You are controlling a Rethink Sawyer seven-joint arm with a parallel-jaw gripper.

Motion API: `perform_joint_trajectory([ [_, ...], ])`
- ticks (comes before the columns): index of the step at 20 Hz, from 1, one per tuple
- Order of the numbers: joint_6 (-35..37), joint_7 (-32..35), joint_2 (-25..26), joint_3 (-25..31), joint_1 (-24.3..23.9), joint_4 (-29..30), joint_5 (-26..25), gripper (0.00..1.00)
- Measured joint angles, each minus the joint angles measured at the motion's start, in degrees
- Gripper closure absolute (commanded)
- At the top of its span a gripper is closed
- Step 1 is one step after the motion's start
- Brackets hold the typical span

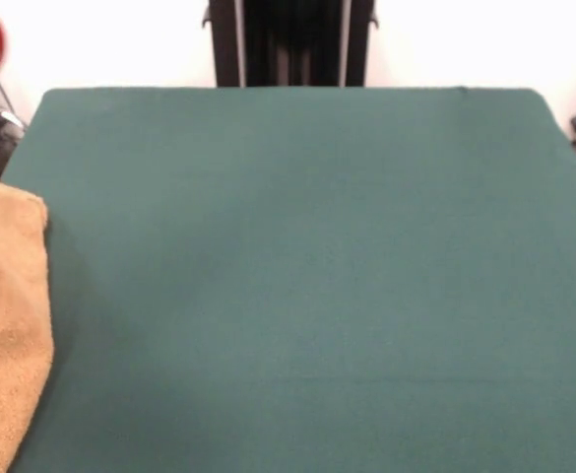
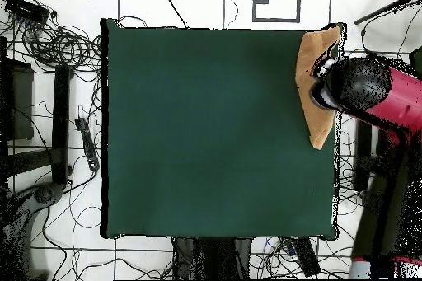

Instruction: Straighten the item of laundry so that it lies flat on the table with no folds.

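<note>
Green bench (image 2: pixel 214 129): towel (image 2: pixel 311 72) at one edge, directly beneath my arm; claw closed on the towel; long axis follows that edge.

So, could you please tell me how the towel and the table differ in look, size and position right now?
The towel is orange-tan with a nubby terry surface; the table is plain dark green and smooth. The towel is small, while the table is far larger. The table lies flat and square, whereas the towel sits at one edge near a corner, in a tapering, uneven outline, partly under the red arm. Both are cloth-surfaced.
</note>
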Motion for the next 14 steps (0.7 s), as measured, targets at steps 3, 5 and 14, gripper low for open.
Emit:
perform_joint_trajectory([
  [3,0.0,0.0,0.0,0.1,1.7,0.6,0.0,1.00],
  [5,0.0,0.0,0.0,0.1,2.4,1.3,0.0,1.00],
  [14,-0.1,0.0,-0.4,0.1,2.8,4.8,0.0,1.00],
])
